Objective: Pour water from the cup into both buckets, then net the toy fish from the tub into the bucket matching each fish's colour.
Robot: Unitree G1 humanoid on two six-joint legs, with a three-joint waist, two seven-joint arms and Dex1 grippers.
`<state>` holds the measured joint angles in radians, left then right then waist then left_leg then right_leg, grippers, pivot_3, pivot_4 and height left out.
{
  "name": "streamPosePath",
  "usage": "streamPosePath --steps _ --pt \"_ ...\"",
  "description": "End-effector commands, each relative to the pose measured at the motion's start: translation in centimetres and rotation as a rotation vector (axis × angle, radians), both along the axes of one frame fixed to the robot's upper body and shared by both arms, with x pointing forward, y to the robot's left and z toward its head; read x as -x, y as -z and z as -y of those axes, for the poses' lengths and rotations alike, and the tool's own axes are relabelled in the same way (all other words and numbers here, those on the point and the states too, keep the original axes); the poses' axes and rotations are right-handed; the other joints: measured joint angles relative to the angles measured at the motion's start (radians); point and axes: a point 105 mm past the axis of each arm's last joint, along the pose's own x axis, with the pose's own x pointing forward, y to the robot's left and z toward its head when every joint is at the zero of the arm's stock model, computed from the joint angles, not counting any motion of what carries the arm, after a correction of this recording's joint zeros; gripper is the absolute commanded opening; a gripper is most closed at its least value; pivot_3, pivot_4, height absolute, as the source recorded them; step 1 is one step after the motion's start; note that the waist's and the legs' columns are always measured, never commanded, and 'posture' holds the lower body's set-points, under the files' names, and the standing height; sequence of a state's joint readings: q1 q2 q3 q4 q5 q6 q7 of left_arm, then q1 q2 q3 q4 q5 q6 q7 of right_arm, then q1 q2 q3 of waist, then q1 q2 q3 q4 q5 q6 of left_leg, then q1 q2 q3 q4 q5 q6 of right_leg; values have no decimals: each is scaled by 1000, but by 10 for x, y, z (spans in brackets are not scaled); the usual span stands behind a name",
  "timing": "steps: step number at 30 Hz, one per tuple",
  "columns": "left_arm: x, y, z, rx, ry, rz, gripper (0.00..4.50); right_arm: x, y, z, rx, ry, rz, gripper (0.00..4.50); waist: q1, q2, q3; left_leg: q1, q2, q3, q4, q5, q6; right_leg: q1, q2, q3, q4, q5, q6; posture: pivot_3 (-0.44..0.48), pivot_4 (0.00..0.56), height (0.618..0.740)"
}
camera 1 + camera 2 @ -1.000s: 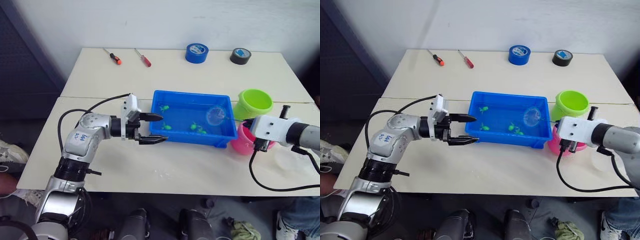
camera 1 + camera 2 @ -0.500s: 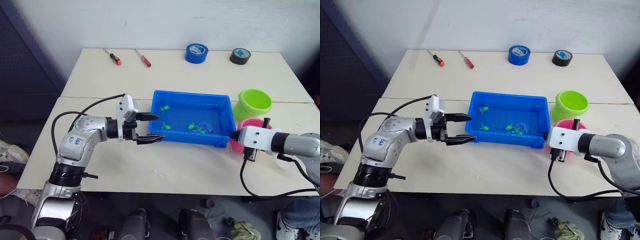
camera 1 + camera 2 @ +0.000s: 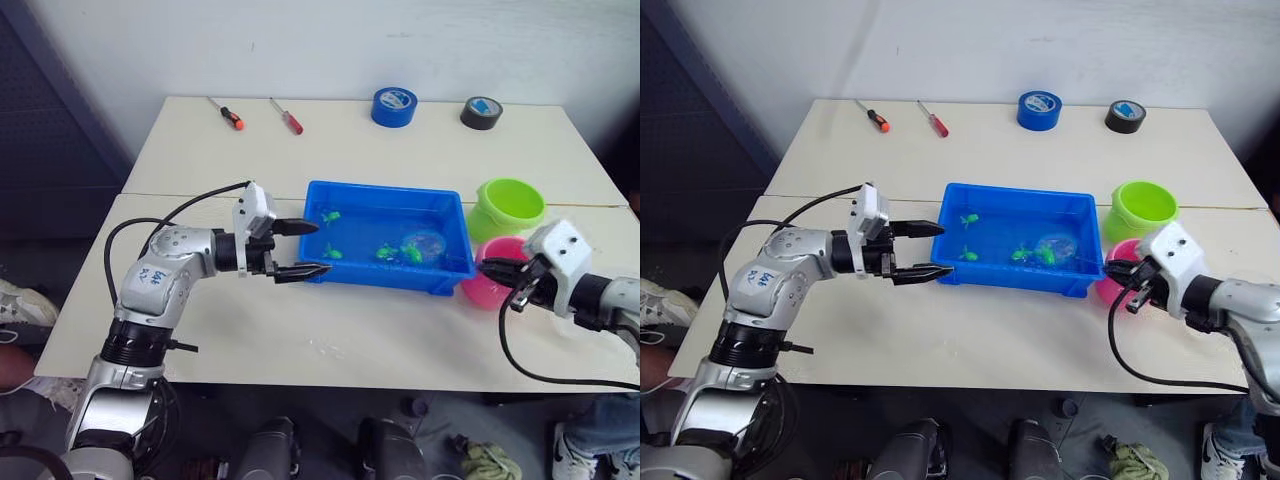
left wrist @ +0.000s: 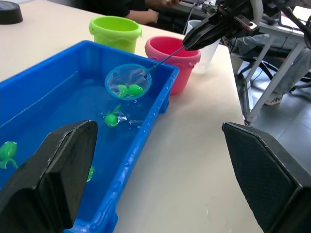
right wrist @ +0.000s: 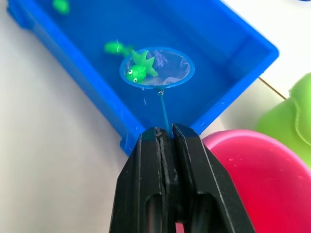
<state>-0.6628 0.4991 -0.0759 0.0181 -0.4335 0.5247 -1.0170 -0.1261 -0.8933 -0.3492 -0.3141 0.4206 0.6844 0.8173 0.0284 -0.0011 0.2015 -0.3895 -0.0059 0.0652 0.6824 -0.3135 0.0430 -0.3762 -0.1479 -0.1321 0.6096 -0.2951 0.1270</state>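
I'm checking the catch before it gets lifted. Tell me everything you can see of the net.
The net is a small round blue-rimmed hoop with fine, see-through mesh on a thin stick. One green fish lies in the mesh. The hoop sits inside the blue tub, near its end by the pink bucket. The right claw is shut on the stick's far end, above the tub's rim.

Cream table (image 3: 400, 330) w/ blue tub (image 3: 340, 268), green bucket (image 3: 510, 207), pink bucket (image 3: 487, 290), 2 screwdrivers (image 3: 224, 112), blue tape roll (image 3: 393, 105), black tape roll (image 3: 481, 112).

Green fish (image 5: 139, 68), blue net (image 5: 157, 67)
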Motion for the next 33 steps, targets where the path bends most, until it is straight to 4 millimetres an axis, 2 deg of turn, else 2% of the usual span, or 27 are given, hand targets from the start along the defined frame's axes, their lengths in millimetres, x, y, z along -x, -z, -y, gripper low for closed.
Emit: streamPosePath --steps 1,4,9,12,15,20,22,25,27,33 --pt "3 -25 12 119 49 12 4476 6 -31 5 -122 86 63 0 1 0 0 0 0 0 0 0 0 0 0 0 0 0 0 0 150 740" --pt "9 -29 23 144 107 1 4476 6 -49 24 -170 222 118 0 -1 0 0 0 0 0 0 0 0 0 0 0 0 0 0 0 150 740" --pt "7 -28 28 136 112 13 4476 -1 -69 66 -96 460 233 0 -2 0 0 0 0 0 0 0 0 0 0 0 0 0 0 0 150 740" --pt "6 -28 27 130 109 20 4476 -11 -74 80 91 511 303 0 -2 0 0 0 0 1 0 0 0 0 0 0 0 0 0 0 150 740" --pt "6 -28 26 128 104 27 4476 -25 -79 81 464 447 401 0 -5 0 0 0 -1 3 -1 0 0 -1 0 2 0 0 0 0 150 740" --pt "6 -28 23 128 88 33 4476 -37 -74 72 1134 169 526 0 -6 0 0 0 0 5 -2 0 0 -3 0 3 0 0 0 0 150 740" --pt "6 -28 21 126 80 36 4476 -40 -75 73 1347 71 573 0 -6 1 0 0 0 5 -2 0 0 -3 0 3 0 0 0 0 150 740" --pt "5 -29 18 126 64 41 4476 -43 -70 86 1464 25 527 0 -8 1 0 0 0 5 -1 0 0 -2 1 3 -1 0 0 0 150 740" --pt "5 -29 17 127 58 42 4476 -43 -66 94 1403 57 488 0 -7 1 0 0 0 5 -1 0 -1 -2 1 3 -2 0 0 0 150 740" --pt "5 -28 14 120 49 41 4476 -42 -64 87 1483 -39 518 0 -8 1 0 0 1 4 -1 0 -1 -1 1 3 -2 0 0 0 150 740"
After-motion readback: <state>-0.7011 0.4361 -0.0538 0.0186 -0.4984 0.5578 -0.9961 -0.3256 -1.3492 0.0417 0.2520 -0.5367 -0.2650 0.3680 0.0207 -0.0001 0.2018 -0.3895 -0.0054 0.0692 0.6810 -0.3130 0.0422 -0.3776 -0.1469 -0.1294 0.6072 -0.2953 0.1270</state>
